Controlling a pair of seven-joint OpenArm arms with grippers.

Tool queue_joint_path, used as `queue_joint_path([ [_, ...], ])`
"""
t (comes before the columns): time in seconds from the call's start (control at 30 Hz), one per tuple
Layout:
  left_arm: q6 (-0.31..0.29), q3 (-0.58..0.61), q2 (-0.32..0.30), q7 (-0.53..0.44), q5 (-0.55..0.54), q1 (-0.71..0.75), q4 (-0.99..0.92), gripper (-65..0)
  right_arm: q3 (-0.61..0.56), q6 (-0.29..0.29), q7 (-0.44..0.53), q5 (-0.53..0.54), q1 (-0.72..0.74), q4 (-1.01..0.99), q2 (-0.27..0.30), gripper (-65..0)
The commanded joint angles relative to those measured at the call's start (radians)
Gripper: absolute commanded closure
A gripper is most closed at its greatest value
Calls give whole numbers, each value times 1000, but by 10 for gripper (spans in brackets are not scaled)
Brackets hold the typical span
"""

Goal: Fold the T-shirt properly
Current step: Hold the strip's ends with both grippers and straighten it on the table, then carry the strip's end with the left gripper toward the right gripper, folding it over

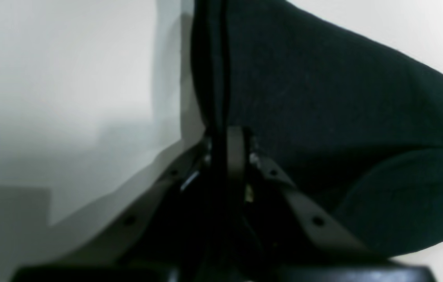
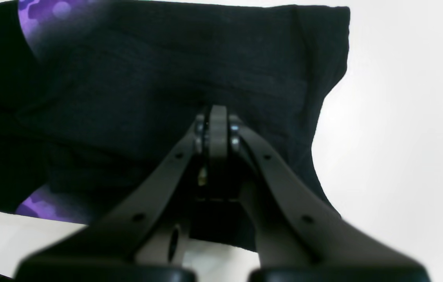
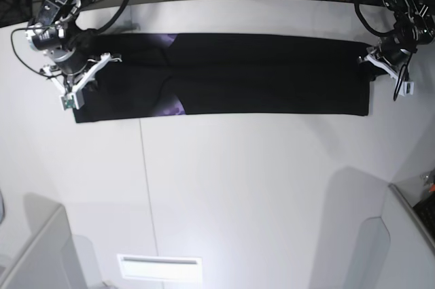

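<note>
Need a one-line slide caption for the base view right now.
Two arms at opposite ends of a black T-shirt folded into a long strip on a white table, right gripper and left gripper both closed.

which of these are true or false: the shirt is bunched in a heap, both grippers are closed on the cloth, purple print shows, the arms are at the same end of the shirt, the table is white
1. The T-shirt is bunched in a heap. False: it lies as a long flat band across the table.
2. Both grippers are closed on the cloth. False: the left gripper has its jaws together on black cloth, but the right gripper is shut above it, holding nothing.
3. Purple print shows. True: purple patches peek out at the band's two long edges.
4. The arms are at the same end of the shirt. False: they are at opposite ends of the band.
5. The table is white. True.
</note>
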Motion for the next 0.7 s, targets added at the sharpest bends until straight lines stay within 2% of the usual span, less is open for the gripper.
queue_joint_path([
  [0.0, 9, -4, -30, 37, 46, 7, 5, 0, 0, 1, 20, 14, 7, 18, 7, 0],
  [0.13, 9, -6, -51, 35, 47, 9, 30, 0, 0, 1, 19, 14, 7, 18, 7, 0],
  [0.37, 14, -30, -53, 35, 47, 76, 219, 0, 0, 1, 17, 14, 7, 16, 7, 0],
  [0.6, 14, -34, -20, 40, 47, 167, 423, 0, 0, 1, 17, 14, 8, 16, 7, 0],
  [0.67, 14, -34, 6, 41, 47, 182, 472, 0, 0, 1, 17, 14, 8, 16, 7, 0],
])
